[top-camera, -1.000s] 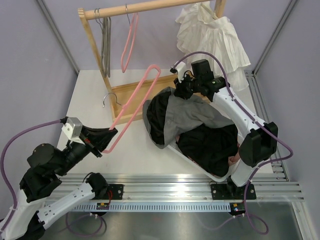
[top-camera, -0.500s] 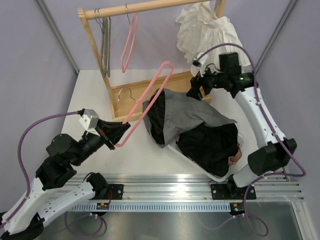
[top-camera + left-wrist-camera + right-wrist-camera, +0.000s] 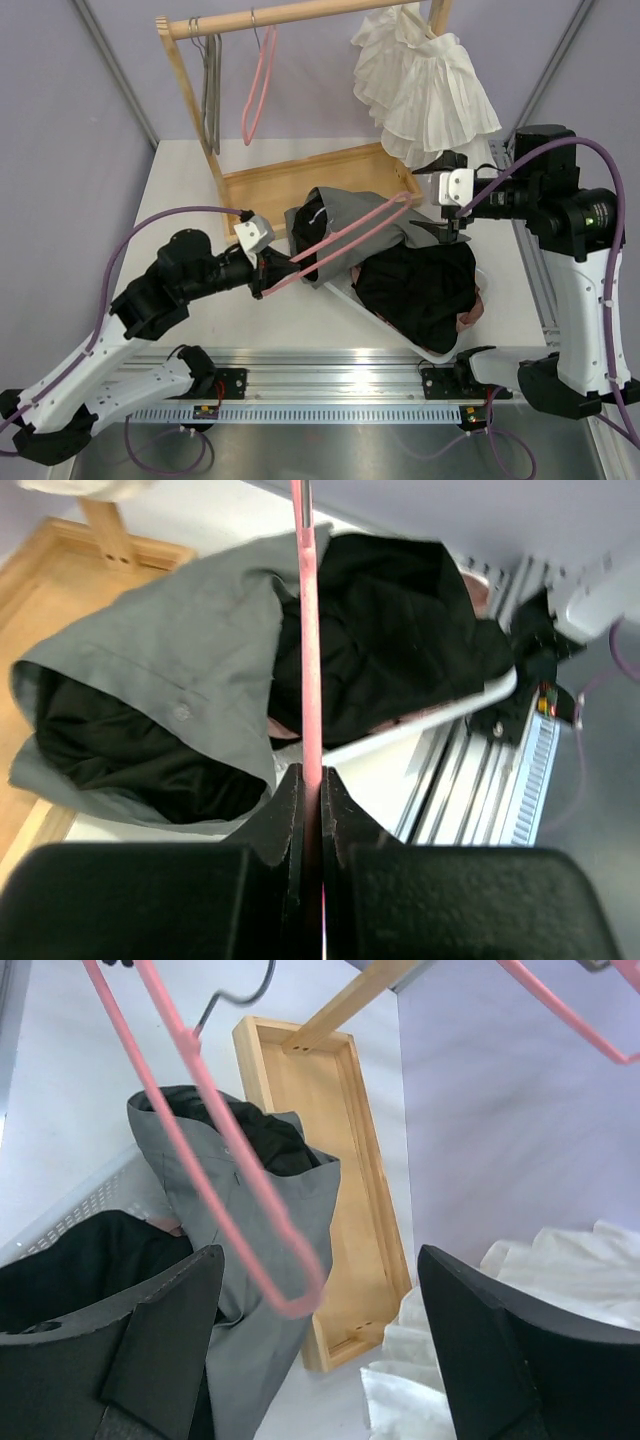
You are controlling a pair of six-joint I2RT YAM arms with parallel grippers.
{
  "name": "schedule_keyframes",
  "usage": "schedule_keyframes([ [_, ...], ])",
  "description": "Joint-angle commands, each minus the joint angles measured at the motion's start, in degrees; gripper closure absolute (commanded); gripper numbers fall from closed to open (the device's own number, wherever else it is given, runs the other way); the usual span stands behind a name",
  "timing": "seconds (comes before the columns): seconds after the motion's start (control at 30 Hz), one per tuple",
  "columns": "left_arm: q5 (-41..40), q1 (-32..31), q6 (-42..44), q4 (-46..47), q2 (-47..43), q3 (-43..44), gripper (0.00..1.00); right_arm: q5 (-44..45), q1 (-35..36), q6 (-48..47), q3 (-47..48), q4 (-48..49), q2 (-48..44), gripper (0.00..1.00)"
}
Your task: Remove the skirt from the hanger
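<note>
Left gripper tight on hanger over skirt; right gripper wide, empty, near rack.

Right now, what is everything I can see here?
wooden clothes rack: 1, tan, table's back
thin grey hangers: unclear, grey, its rail
rail-hung pink hanger: 1, pink, beside those
white ruffled garment: 1, white, rail's right end
white mesh basket: 1, white, front right
black clothes: pile, black, in the basket
grey fabric skirt: 1, grey, over basket's left end
held pink hanger: 1, pink, above the skirt
white table: 1, white, underneath
left arm: 1, black-white, jaws shut on held pink hanger
right arm: 1, black-white, jaws open
</note>
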Motion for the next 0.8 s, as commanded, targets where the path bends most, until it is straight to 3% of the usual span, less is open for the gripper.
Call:
schedule_keyframes([
  [0.0, 9.4, 0.1, 7.7, -1.0, 1.5, 2.5, 1.00, -4.4, 1.0, -11.7, 0.8, -20.0, 3.3, 0.14],
  [0.13, 11.8, 0.1, 12.0, -2.9, 3.2, 3.1, 1.00, -2.7, 3.3, -11.3, -1.0, -20.1, 4.5, 0.14],
  [0.4, 10.9, 0.2, 12.9, -3.4, 3.4, 3.6, 1.00, 4.5, 12.3, -7.7, -7.2, -20.0, 5.8, 0.16],
  [0.77, 7.6, 0.1, 13.8, -4.4, 1.6, 3.0, 1.00, 6.4, 15.0, -4.9, -11.9, -20.1, 7.5, 0.24],
])
